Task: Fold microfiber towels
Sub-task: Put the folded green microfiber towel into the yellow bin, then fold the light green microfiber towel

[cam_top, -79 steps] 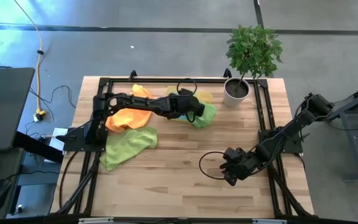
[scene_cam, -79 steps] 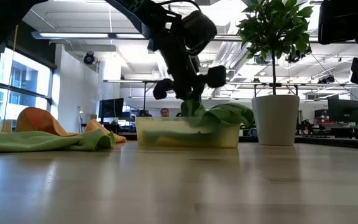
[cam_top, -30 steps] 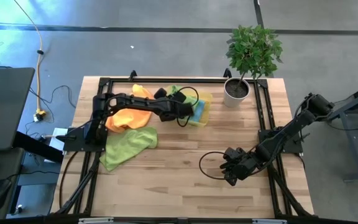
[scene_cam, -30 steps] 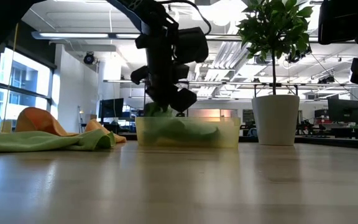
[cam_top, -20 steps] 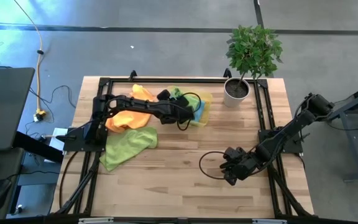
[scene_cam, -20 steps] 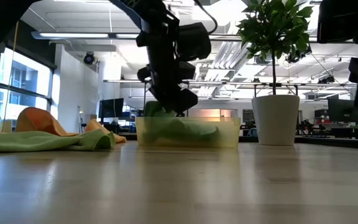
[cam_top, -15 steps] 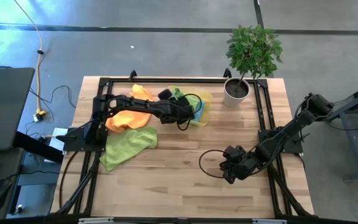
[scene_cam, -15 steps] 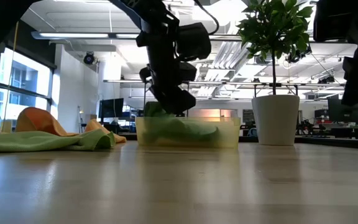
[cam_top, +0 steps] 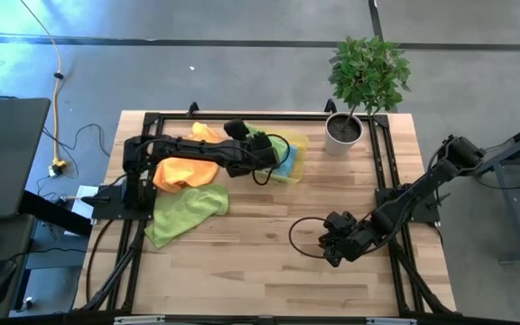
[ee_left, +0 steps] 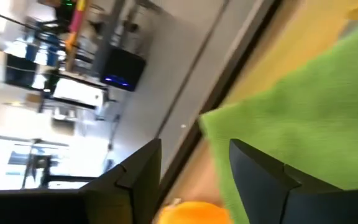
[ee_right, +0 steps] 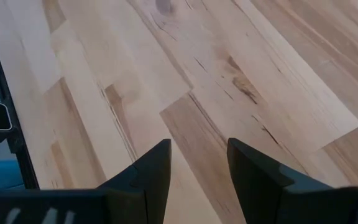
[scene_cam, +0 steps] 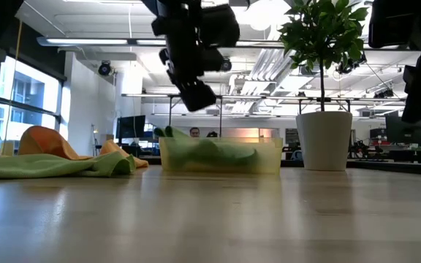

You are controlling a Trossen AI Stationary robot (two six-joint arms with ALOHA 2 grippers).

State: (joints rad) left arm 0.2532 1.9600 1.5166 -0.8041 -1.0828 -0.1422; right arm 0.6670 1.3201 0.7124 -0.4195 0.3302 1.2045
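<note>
A shallow yellow tray [cam_top: 298, 144] stands at the far middle of the table, with a light green towel [scene_cam: 205, 150] and a teal towel [cam_top: 283, 159] lying in it. My left gripper [scene_cam: 194, 93] hovers open above the tray's left end, touching nothing; its wrist view shows the green towel [ee_left: 316, 106] beyond the open fingers. An orange towel [cam_top: 184, 171] and a second light green towel [cam_top: 186, 211] lie crumpled on the table's left part. My right gripper [cam_top: 332, 249] waits open over bare wood at the near right.
A potted plant [cam_top: 343, 130] stands at the far right corner, right of the tray. The black arm frames run along the table's left and right edges. Bare wood [ee_right: 185, 81] spreads across the near middle.
My left gripper has opened and let go of the light green towel, then risen clear of the tray and drawn back a little toward the table's left edge. The towel stays lying in the tray.
</note>
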